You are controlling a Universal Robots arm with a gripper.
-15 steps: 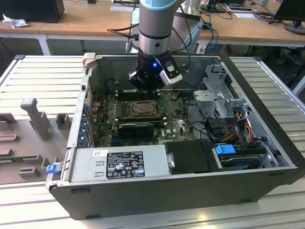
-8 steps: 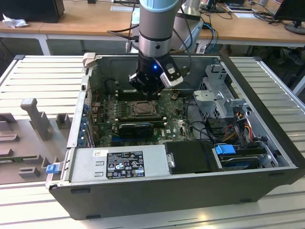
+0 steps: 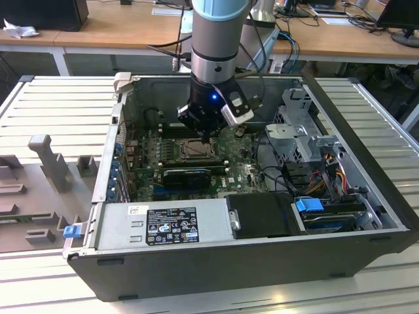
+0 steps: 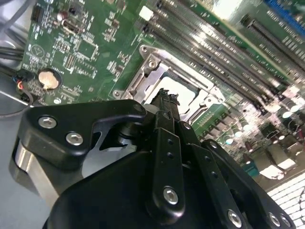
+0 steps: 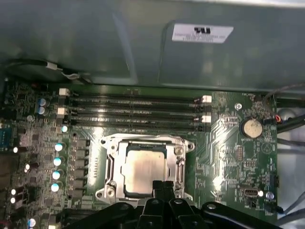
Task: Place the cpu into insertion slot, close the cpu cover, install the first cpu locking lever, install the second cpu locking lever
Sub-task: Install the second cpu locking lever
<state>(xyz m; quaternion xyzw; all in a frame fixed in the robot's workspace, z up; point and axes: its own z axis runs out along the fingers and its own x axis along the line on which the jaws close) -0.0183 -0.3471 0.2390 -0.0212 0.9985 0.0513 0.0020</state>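
The pale beige-silver cpu (image 5: pixel 142 168) lies flat in the insertion slot (image 3: pixel 195 150) on the green motherboard. The silvery cpu cover (image 5: pixel 111 164) lies down around it, and the chip shows through its square cut-out. My gripper (image 5: pixel 162 183) hovers at the socket's edge, its two black fingertips pressed together with nothing visible between them. In the second wrist view the gripper (image 4: pixel 167 98) points down at the cpu (image 4: pixel 185 95) inside the metal cover (image 4: pixel 152 71). In the exterior view the gripper (image 3: pixel 208 139) hangs inside the open computer case, right over the socket.
Long black memory slots (image 5: pixel 133 112) run beside the socket, and a coin battery (image 5: pixel 251 128) sits nearby. The case holds a power supply (image 3: pixel 163 226), a drive cage (image 3: pixel 301 124) and loose cables (image 3: pixel 275 173). Grey fixture blocks (image 3: pixel 46 163) stand on the table at the exterior view's left.
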